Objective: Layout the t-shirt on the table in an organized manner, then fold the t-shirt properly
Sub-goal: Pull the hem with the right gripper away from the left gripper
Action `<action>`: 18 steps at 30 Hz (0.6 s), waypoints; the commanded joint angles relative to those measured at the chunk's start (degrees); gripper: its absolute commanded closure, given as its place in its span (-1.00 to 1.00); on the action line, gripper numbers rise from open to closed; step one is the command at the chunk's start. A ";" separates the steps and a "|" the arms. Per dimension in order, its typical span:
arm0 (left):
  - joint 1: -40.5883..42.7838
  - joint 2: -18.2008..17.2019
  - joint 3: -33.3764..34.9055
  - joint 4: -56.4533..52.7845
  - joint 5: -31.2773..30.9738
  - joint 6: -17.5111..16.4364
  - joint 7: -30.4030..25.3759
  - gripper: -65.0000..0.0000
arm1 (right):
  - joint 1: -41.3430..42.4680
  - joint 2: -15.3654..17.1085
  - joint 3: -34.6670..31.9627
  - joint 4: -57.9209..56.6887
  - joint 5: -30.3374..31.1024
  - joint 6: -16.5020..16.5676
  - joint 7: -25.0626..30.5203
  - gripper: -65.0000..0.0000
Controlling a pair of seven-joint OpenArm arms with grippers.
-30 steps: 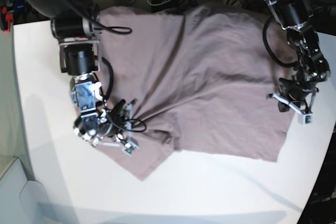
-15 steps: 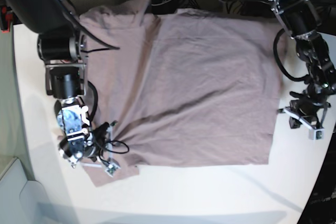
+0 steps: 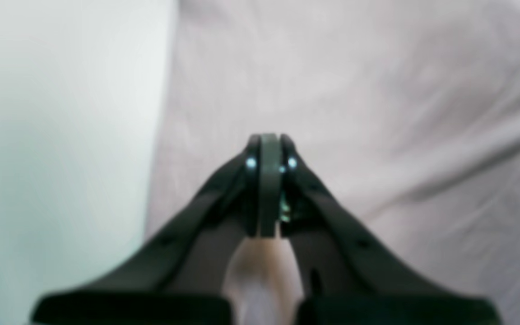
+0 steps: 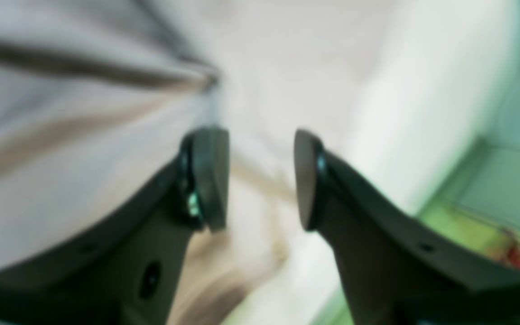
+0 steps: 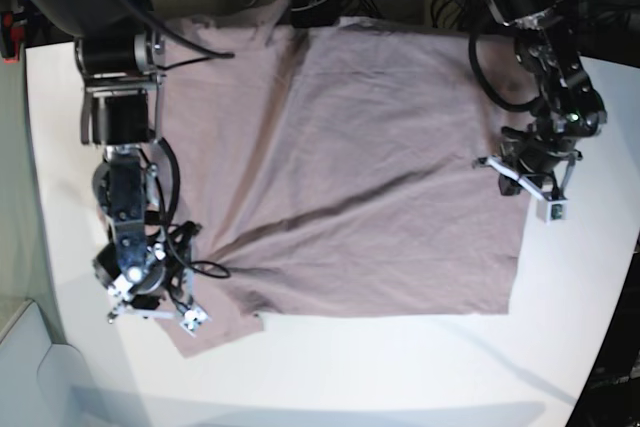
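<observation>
— So, where does the t-shirt point(image 5: 350, 167) lie?

— Spread flat over the far and middle part of the table point(image 5: 400, 367), mostly smooth, with creases fanning out from its near corner on the base view's left.

— And the right gripper point(image 5: 160, 292)?

— At that same creased corner, just over the cloth. Its jaws stand apart; the right wrist view shows blurred fabric under and between them, but nothing pinched.

— The left gripper point(image 3: 266, 149)?

— Over the opposite side edge of the shirt, on the base view's right. Its fingers are pressed together with no cloth between them; pink fabric lies below, white tabletop just beside it.
</observation>
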 commanded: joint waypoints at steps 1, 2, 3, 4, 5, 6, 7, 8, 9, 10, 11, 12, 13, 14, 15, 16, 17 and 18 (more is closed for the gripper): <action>-1.08 -0.84 -0.04 -0.89 -1.09 -0.29 -2.92 1.00 | -0.05 0.11 0.08 4.26 -0.06 -0.26 -0.88 0.24; -1.08 -0.93 -0.04 -2.56 -1.09 -0.29 -3.98 1.00 | -1.72 0.11 0.00 7.95 -0.06 -0.26 -2.37 0.24; -1.08 -1.55 -0.04 -4.32 -1.09 -0.29 -5.21 1.00 | -4.09 0.11 0.00 11.73 -0.06 -0.26 -3.69 0.24; -1.08 -2.95 -0.04 -6.25 -1.09 -0.29 -6.26 1.00 | -6.29 0.11 0.00 15.16 -0.06 -0.26 -5.10 0.24; -1.17 -3.75 0.04 -7.92 -1.09 -0.29 -6.97 1.00 | -8.14 0.11 0.00 17.71 -0.06 -0.26 -6.06 0.24; -1.43 -4.36 0.13 -9.59 -1.18 -0.29 -7.58 1.00 | -9.81 0.11 0.00 19.91 -0.06 -0.26 -6.94 0.24; -1.60 -4.89 0.13 -11.44 -1.27 -0.29 -8.46 1.00 | -12.18 0.11 0.00 22.19 -0.06 -0.26 -7.56 0.24; -2.13 -5.42 0.13 -12.93 -1.09 -0.29 -9.51 1.00 | -14.47 0.20 -0.09 24.22 -0.06 -0.26 -8.00 0.24; -2.92 -6.30 0.13 -14.60 -1.09 -0.29 -10.75 1.00 | -16.75 0.29 -0.09 26.06 -0.06 -0.26 -8.26 0.24; -3.36 -7.09 0.13 -16.27 -1.09 -0.29 -11.71 1.00 | -18.95 0.29 -0.09 27.65 -0.06 -0.26 -8.26 0.24; -3.89 -7.88 0.22 -18.12 -1.09 -0.29 -12.77 1.00 | -21.06 0.29 -0.09 28.88 -0.06 -0.26 -8.17 0.24; -4.86 -8.67 0.22 -19.97 -1.09 -0.29 -13.73 1.00 | -22.99 0.29 -0.09 29.84 -0.06 -0.26 -8.09 0.24; -6.26 -9.46 0.22 -21.90 -1.09 -0.29 -14.61 1.00 | -24.93 0.29 -0.09 30.81 -0.06 -0.26 -8.09 0.24; -7.76 -10.25 0.22 -24.10 -1.09 -0.29 -15.32 1.00 | -26.86 0.29 -0.09 31.78 -0.06 -0.26 -8.00 0.24; -9.08 -11.31 0.22 -26.38 -1.09 -0.29 -15.93 1.00 | -28.88 0.29 -0.09 32.74 -0.06 -0.26 -7.91 0.24; -10.40 -12.19 0.22 -28.14 -1.09 -0.29 -16.37 1.00 | -30.64 0.29 0.00 33.45 -0.06 -0.26 -7.82 0.24; -11.63 -12.80 0.22 -29.55 -1.09 -0.29 -16.81 1.00 | -32.14 0.11 0.00 33.97 -0.06 -0.26 -8.00 0.24; -12.68 -13.24 0.22 -30.43 -1.09 -0.29 -17.16 1.00 | -33.54 0.03 0.00 34.06 -0.06 -0.26 -7.82 0.24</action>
